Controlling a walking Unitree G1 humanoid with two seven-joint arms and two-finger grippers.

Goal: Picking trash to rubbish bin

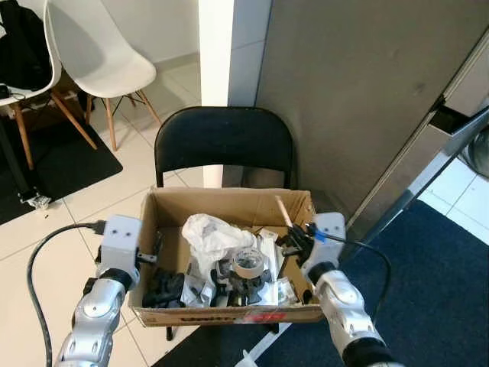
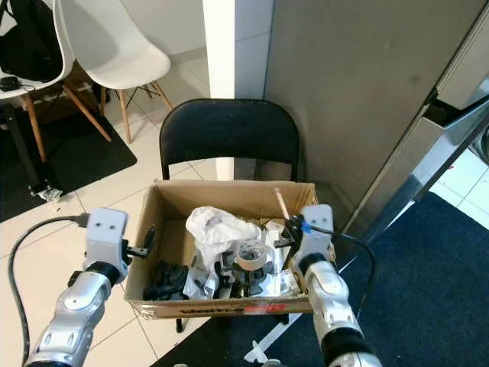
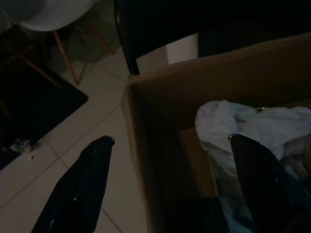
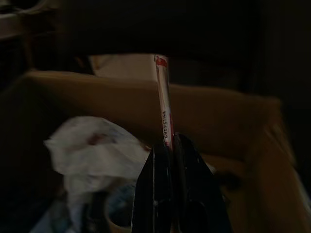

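A thin paper-wrapped stick (image 4: 164, 102) is pinched at its lower end by the closed right gripper (image 1: 294, 238) over the cardboard box (image 1: 191, 203); light and stiff, it is judged best held low. The left gripper (image 3: 170, 165) is spread open across the box wall.

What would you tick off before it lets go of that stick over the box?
1. Right end effector shut on chopstick packet: ok.
2. Packet above cardboard box, not the floor: ok.
3. Left end effector open, straddling the box's left wall: ok.
4. Box resting squarely on black chair: cannot tell.
5. Room left among white bag and tape roll: ok.
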